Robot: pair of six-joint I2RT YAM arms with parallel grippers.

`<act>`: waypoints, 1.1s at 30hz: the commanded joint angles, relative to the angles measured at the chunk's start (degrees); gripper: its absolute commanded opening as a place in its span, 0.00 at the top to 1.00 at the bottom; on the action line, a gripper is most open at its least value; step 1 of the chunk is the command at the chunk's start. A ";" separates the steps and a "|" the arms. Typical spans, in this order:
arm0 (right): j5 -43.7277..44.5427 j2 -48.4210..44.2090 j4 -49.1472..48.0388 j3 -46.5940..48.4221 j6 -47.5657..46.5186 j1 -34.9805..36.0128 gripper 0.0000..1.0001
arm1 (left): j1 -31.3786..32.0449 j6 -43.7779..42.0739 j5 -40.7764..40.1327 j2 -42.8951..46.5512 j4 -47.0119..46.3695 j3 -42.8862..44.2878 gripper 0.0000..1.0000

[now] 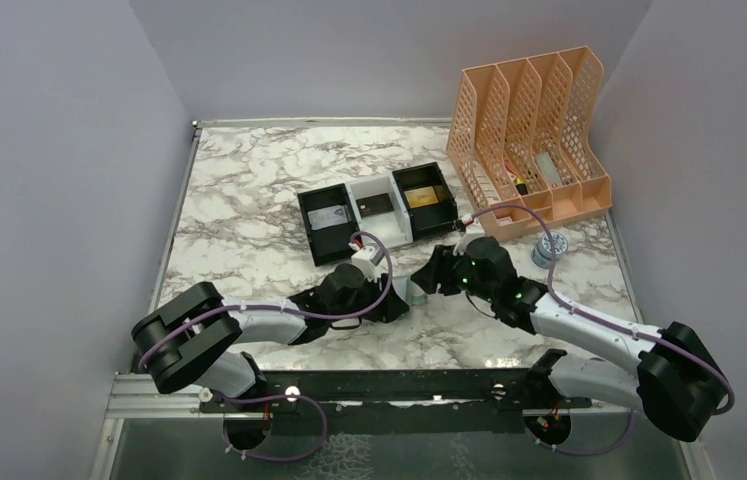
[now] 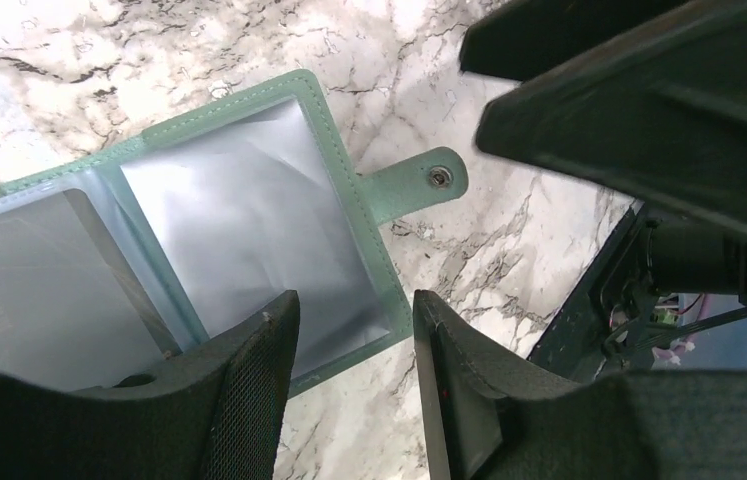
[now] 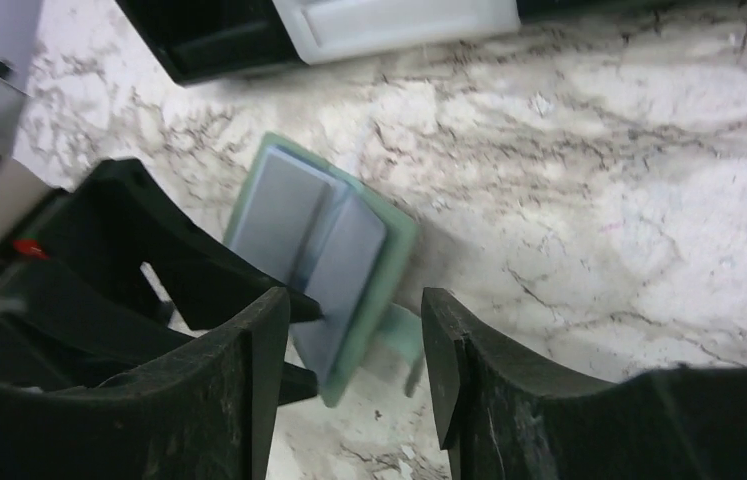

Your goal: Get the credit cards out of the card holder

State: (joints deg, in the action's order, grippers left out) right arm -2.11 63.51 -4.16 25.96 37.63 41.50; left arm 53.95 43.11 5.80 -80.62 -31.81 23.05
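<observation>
From above: card holder (image 1: 412, 291) on the marble worktop (image 1: 249, 200), between the two wrists, just in front of the three-compartment tray (image 1: 379, 212); peach file rack (image 1: 532, 135) at far right.

Left wrist: holder spread open, clear pockets up, snap tab (image 2: 431, 179) lying on the marble. Left fingers (image 2: 249, 390) partly apart, straddling its near corner, no clamp visible.

Right wrist: right fingers (image 3: 469, 380) apart, holding nothing, hovering over the blurred holder and its tab.
</observation>
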 commanded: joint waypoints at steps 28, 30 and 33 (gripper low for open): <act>-11.36 28.15 -11.66 5.48 -0.80 -0.35 0.80 | 0.20 -5.44 -19.27 16.84 25.41 1.20 0.34; -11.49 28.69 -12.30 5.27 -0.80 -0.29 0.80 | -0.32 -5.64 -19.68 15.69 27.40 2.19 0.34; -12.22 29.54 -12.90 5.09 -0.67 -0.30 0.80 | -0.54 -5.33 -19.12 14.40 26.89 2.12 0.35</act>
State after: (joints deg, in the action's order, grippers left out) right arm -15.70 90.87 -16.01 32.47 37.43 41.17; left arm 53.93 39.38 -9.28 -64.79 -10.81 24.03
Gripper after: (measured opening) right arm 0.194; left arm 0.654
